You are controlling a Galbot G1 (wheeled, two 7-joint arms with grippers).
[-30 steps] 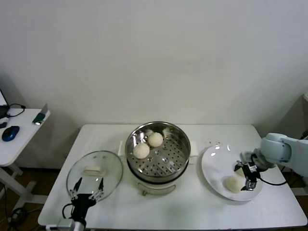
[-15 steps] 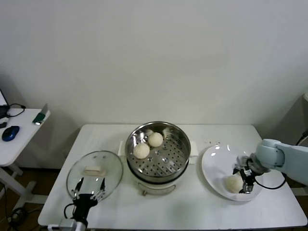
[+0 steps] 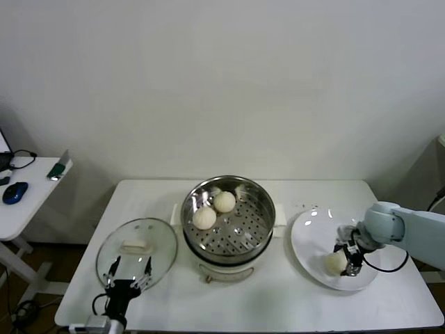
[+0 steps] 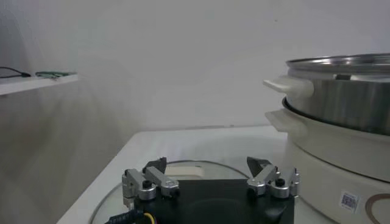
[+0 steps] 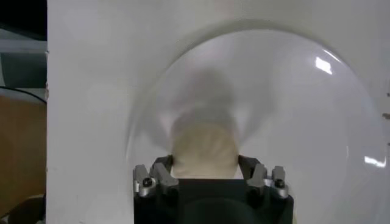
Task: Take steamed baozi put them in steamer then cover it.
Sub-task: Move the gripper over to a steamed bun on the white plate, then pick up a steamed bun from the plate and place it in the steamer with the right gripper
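Right claw point(image 3: 345, 260) on plate point(image 3: 309, 236) near table's right edge, pinching bun point(image 5: 204, 149) squarely between fingers. We see steamer point(image 3: 261, 202) off toward table centre. Left claw point(image 3: 126, 274) spread wide over lid point(image 3: 160, 240), idle.

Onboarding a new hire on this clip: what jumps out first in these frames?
The shiny steamer in the middle of the table, lid off, with buns on its holed tray. To its right, the right gripper is down on the white plate with its fingers either side of a bun. To the steamer's left lies the glass lid, with the left gripper open at its near edge.
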